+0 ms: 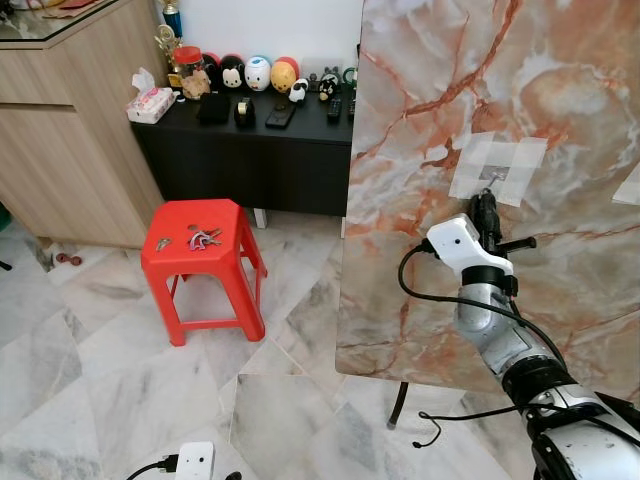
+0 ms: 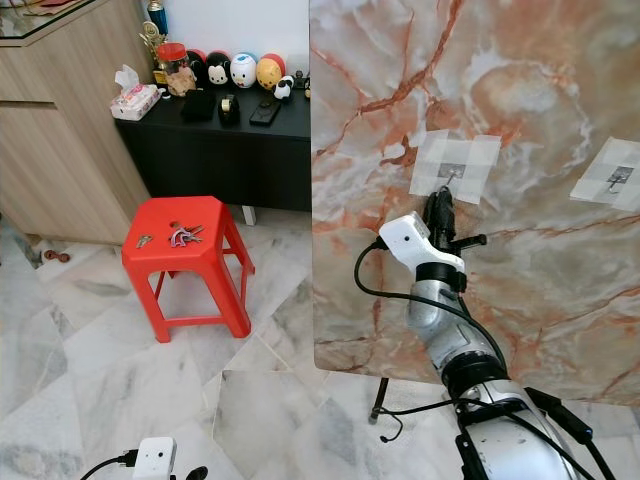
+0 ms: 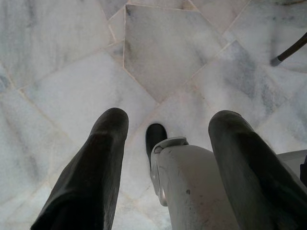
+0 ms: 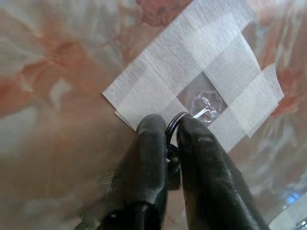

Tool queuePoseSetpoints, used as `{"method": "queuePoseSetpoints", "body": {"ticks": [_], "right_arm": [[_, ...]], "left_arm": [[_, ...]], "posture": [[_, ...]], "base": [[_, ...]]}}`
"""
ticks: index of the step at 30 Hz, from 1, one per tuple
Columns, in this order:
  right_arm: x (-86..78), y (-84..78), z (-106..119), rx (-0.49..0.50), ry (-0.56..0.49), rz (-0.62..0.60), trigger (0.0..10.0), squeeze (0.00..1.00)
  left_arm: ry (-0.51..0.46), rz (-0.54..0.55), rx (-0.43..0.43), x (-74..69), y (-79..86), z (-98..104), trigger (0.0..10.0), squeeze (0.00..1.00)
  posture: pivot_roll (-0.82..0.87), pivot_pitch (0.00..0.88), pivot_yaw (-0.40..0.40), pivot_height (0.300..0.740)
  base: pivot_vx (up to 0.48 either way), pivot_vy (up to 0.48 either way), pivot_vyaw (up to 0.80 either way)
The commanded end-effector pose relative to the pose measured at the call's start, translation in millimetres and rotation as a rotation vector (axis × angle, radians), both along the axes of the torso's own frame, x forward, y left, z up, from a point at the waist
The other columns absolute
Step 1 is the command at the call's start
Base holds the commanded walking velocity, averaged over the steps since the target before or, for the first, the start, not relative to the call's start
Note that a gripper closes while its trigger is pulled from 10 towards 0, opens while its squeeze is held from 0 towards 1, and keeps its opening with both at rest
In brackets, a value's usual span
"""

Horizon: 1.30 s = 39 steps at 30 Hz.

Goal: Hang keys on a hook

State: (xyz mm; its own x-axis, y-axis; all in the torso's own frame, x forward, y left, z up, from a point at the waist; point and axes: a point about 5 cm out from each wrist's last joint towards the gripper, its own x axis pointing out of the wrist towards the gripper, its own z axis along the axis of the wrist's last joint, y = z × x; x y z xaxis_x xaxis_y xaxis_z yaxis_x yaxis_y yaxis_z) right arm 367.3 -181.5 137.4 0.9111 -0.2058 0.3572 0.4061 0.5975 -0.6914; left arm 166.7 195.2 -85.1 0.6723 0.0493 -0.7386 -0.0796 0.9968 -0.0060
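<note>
Right gripper (image 4: pixel 169 132) pinches a key ring (image 4: pixel 174 123) beside the hook (image 4: pixel 205 109).

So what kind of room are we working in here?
Most likely a home living or entry area: marble floor tiles, a black sideboard with cartoon figurines and a tissue pack, plus a red plastic stool.

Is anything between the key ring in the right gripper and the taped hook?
Nothing visible. The right gripper holds the key ring right at the clear hook on the marble board.
</note>
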Motion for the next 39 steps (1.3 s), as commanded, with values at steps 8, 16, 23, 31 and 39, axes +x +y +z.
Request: {"method": "queuePoseSetpoints", "body": {"ticks": [8,16,23,31,39], "right_arm": [[-7.3,13.0,-10.9,0.002,0.012,0.071,10.0,1.00],[-35.3,21.1,-59.5,0.175,0.214,0.208,10.0,0.51],[-65.8,14.1,-116.7,0.377,0.509,0.140,10.0,0.00],[-128.8,-10.5,-185.1,0.748,0.833,-0.194,10.0,0.00],[-190.4,-14.2,-223.1,0.872,1.063,-0.290,10.0,0.00]], "left_arm": [[0.026,0.007,-0.004,-5.9,0.4,-3.0,10.0,0.00],[0.026,0.007,-0.004,-7.2,-0.3,-3.5,10.0,0.00],[0.028,-0.001,-0.003,-7.5,-1.4,-3.8,10.0,0.00],[0.035,-0.007,0.008,-7.3,0.2,-3.7,10.0,0.00],[0.052,-0.016,0.021,-7.3,5.2,-3.5,10.0,0.00]], "posture": [[0.10,0.088,-0.013,0.740],[0.09,0.080,-0.015,0.740],[0.09,0.071,-0.014,0.740],[0.09,0.061,-0.008,0.740],[0.10,0.046,-0.005,0.740]], "base": [[0.000,0.000,0.00],[0.000,0.000,0.00],[0.000,0.000,0.00],[0.000,0.000,0.00],[0.000,0.000,0.00]]}}
